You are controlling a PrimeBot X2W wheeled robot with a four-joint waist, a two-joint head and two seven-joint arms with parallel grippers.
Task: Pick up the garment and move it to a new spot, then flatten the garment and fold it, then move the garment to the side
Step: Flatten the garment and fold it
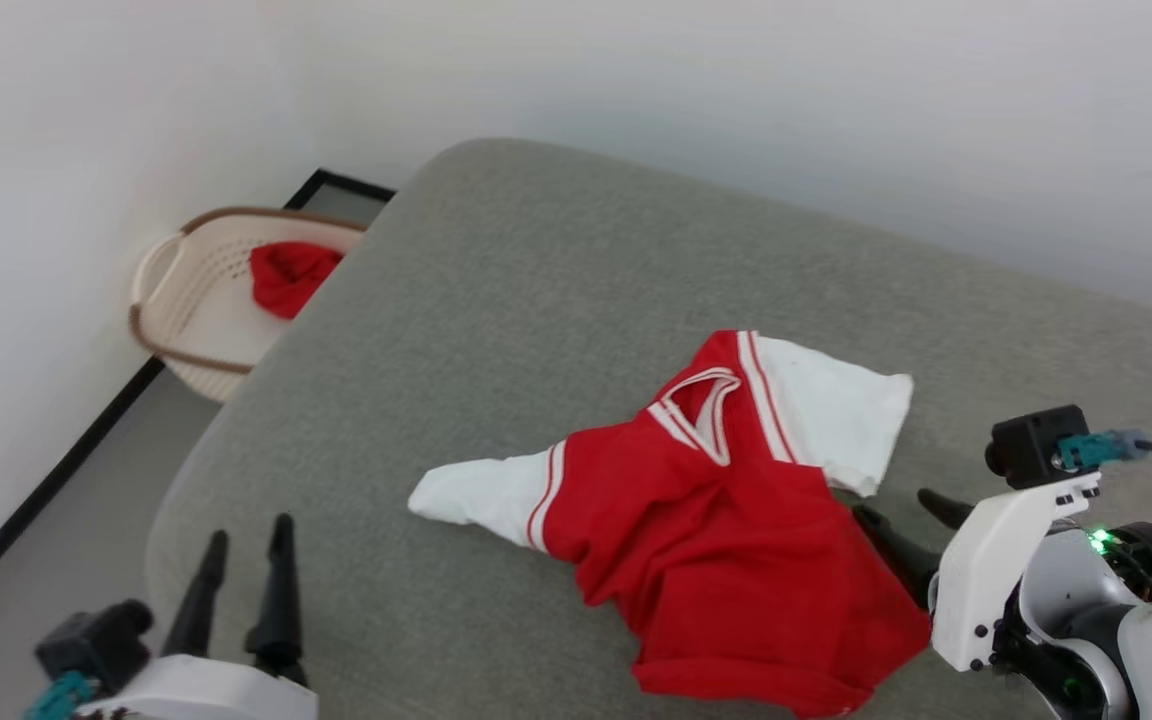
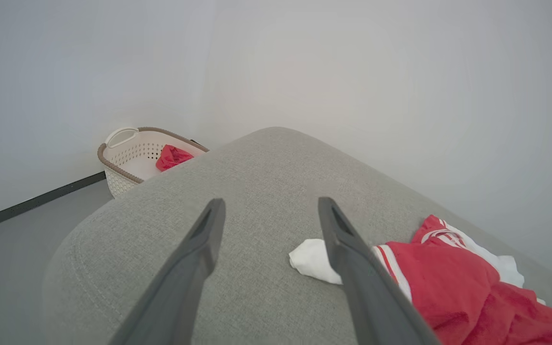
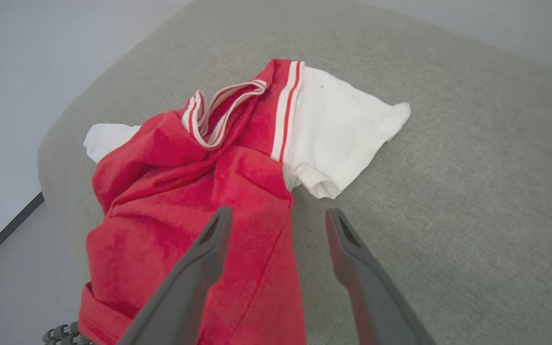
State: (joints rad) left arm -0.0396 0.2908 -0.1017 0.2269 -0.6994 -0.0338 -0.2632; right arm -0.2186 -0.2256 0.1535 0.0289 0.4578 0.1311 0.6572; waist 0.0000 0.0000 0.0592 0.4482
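Lying crumpled on the grey cushion (image 1: 536, 280), the garment (image 1: 716, 520) sits right of centre in the head view, collar up, white sleeves splayed.
Right gripper (image 1: 894, 503), lower right: jaws spread, empty, just beside the garment's red edge, one finger over cloth, the other over bare cushion; contact unclear. Left gripper (image 1: 251, 527), lower left: jaws spread, empty, well apart from the near white sleeve. Basket (image 1: 176, 300) holding a red cloth (image 1: 288, 275), upper left.
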